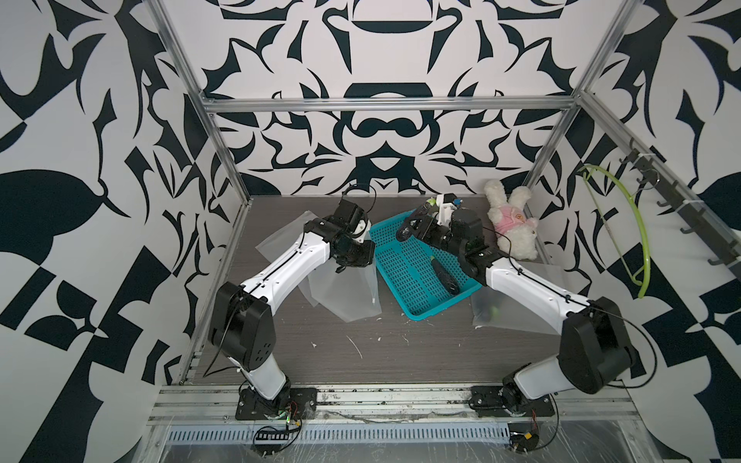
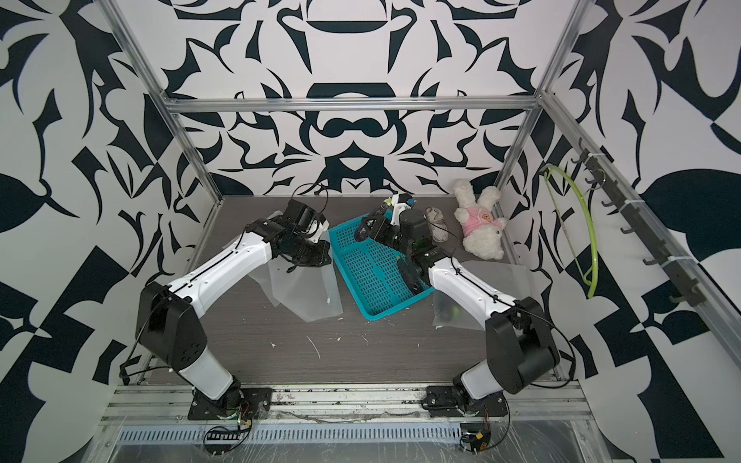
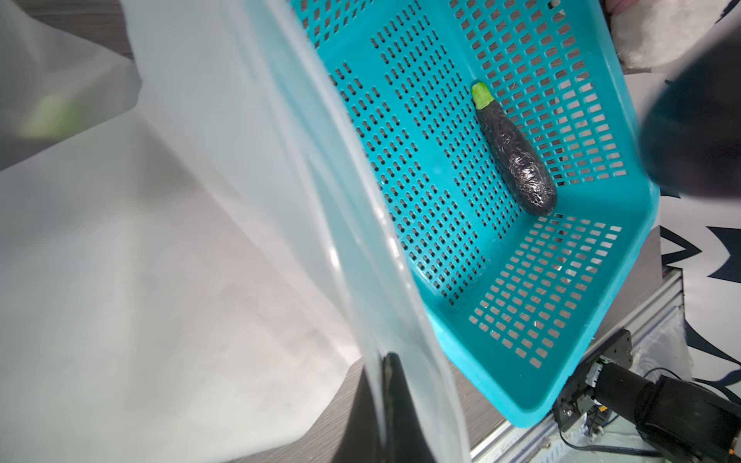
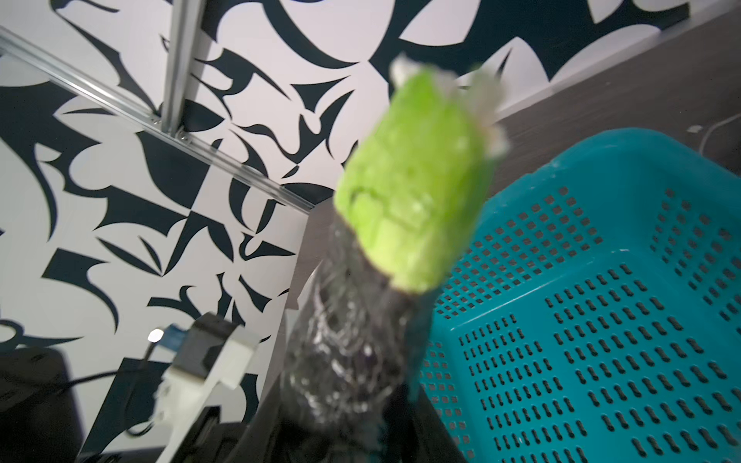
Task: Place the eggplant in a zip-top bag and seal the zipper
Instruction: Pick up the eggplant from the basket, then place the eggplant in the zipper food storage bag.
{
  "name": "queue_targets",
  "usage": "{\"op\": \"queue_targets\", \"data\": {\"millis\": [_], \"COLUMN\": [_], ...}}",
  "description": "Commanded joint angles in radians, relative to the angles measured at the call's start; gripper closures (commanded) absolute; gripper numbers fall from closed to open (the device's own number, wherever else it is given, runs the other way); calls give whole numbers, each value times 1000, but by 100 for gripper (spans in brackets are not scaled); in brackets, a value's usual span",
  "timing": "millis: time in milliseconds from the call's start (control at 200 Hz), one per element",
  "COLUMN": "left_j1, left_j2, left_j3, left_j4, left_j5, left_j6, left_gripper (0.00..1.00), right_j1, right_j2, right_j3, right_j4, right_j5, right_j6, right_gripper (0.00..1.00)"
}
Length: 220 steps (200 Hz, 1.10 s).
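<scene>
Eggplant (image 4: 385, 248) clamped in right gripper (image 4: 341, 385) over teal basket (image 3: 561, 288); left gripper (image 3: 391, 381) pinches bag (image 3: 240, 200), plush bunny (image 1: 511, 224) behind.

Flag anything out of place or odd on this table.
A plush rabbit lies in the far right corner of the table, unrelated to bagging. White scraps litter the bare surface near the front. The teal basket sits skewed to the table edges.
</scene>
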Motion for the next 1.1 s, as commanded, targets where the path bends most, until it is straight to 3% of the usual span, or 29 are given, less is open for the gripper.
{"op": "queue_targets", "data": {"millis": [0, 120, 480, 735, 1095], "left_j1": [-3, -5, -5, 6, 23], "left_j2": [49, 68, 69, 23, -46], "left_j3": [47, 64, 66, 36, -8], "left_j4": [15, 23, 35, 70, 33], "left_j5": [49, 60, 70, 118, 148], "left_j6": [-3, -1, -26, -56, -56], "left_gripper": [100, 100, 100, 100, 100], "right_j1": [25, 72, 187, 209, 209], "right_j2": [-34, -51, -58, -55, -80], "right_j3": [4, -17, -63, -168, -165], "right_j4": [5, 22, 20, 128, 58], "right_j5": [-94, -126, -59, 60, 169], "right_j6": [-49, -58, -107, -133, -237], "right_gripper": [76, 76, 76, 77, 77]}}
